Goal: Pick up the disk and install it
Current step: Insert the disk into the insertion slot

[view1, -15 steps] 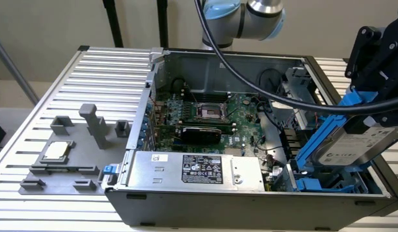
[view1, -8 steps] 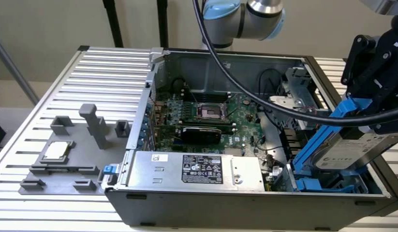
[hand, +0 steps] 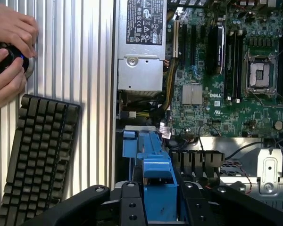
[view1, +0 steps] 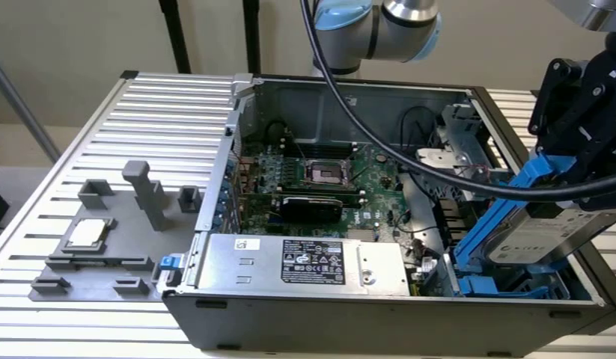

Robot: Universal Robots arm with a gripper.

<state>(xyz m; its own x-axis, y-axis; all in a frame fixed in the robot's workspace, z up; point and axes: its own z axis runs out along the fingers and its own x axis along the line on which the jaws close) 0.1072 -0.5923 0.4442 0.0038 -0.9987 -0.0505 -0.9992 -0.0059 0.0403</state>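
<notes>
Tool (view1: 575, 183) clamped tight (angled downward), arm (view1: 378, 30) overhead.

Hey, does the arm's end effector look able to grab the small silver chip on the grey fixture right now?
Probably not as things stand: the end effector is shut on the disk, over the open case. The chip itself lies uncovered on the grey fixture, outside the case.
</notes>
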